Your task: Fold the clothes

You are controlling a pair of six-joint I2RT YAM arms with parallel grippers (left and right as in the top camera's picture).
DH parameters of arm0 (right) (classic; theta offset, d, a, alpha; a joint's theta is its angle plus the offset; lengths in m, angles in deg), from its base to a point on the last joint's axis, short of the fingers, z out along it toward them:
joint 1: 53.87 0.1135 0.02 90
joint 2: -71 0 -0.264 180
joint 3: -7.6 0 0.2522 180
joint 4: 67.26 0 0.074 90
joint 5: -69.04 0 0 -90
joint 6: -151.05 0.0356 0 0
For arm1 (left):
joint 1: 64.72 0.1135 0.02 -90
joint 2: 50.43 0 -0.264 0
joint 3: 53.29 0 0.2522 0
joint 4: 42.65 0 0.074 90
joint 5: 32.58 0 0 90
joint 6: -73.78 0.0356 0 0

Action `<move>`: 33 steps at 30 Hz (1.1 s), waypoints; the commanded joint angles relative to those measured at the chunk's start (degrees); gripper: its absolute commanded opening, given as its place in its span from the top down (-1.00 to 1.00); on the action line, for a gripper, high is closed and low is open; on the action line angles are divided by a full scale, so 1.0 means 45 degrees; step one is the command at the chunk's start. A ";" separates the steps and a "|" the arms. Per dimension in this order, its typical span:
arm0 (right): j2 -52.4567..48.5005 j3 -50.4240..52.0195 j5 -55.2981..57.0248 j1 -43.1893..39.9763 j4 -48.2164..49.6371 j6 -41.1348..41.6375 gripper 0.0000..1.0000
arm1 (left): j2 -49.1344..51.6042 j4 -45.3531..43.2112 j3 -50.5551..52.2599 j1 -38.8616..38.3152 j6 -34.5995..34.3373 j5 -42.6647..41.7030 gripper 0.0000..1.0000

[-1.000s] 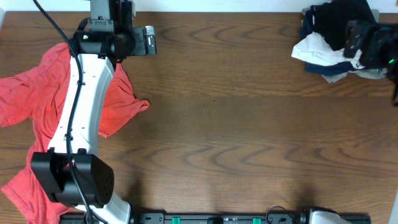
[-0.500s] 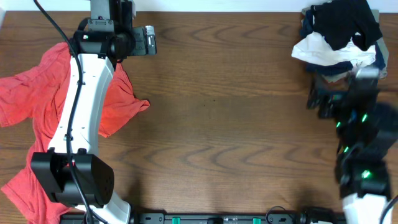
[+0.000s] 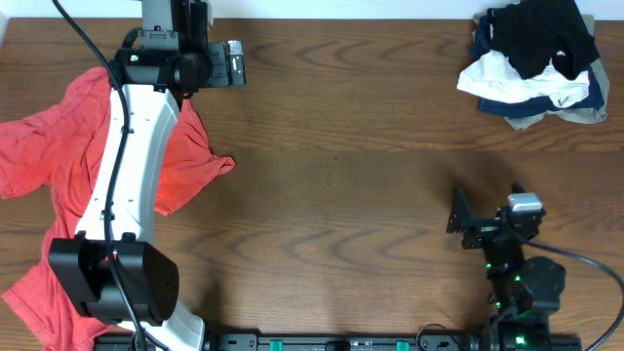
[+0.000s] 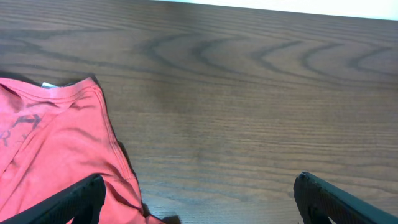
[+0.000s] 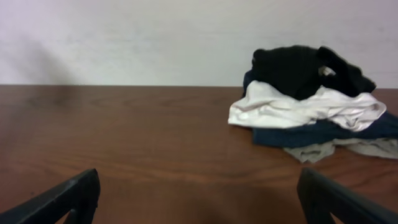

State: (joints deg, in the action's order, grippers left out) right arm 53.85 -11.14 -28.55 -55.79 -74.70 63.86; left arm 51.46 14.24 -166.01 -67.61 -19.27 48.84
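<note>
The red T-shirt [image 3: 58,166] lay crumpled and spread out at the left end of the bench [image 3: 341,195], one lobe of it reaching toward the middle. My left arm [image 3: 127,185] stretched across it from the near edge to the far edge. From the left wrist, the shirt's collar and a strip of its cloth filled the lower left corner.

The pile of clothes [image 3: 531,63] sat in the far right corner of the bench, well apart from the red shirt. A black garment [image 3: 541,34] was heaped on top, a white garment [image 3: 502,78] bulged out below it toward the middle of the bench, and a dark blue piece [image 3: 556,96] and a grey piece [image 3: 575,115] showed underneath. From the right wrist, the pile stood to the right against a pale wall [image 5: 124,37].

My left tool [image 3: 232,63] was at the far edge, just beyond the red shirt, over bare wood. Its fingers [image 4: 81,196] were spread wide with nothing between them.

My right tool [image 3: 458,210] was near the front right, well short of the pile and facing it. It was released too, its fingers [image 5: 68,196] far apart and holding nothing.
</note>
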 commanded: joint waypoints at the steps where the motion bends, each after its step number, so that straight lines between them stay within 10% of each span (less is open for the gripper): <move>1: 0.0525 0.0680 0.0078 0.0296 0.0034 0.0214 -0.98 | 0.0160 0.0015 0.0053 -0.0029 -0.0112 0.0024 -0.96; 33: 0.3750 0.1035 0.0393 0.0772 -0.2229 -0.0024 -0.98 | 0.0160 0.0019 0.0053 -0.0029 -0.0112 0.0024 -0.96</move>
State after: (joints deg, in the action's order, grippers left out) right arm 70.29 -6.57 -27.33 -53.51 -84.47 63.84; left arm 51.46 14.24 -166.01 -67.61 -19.27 48.82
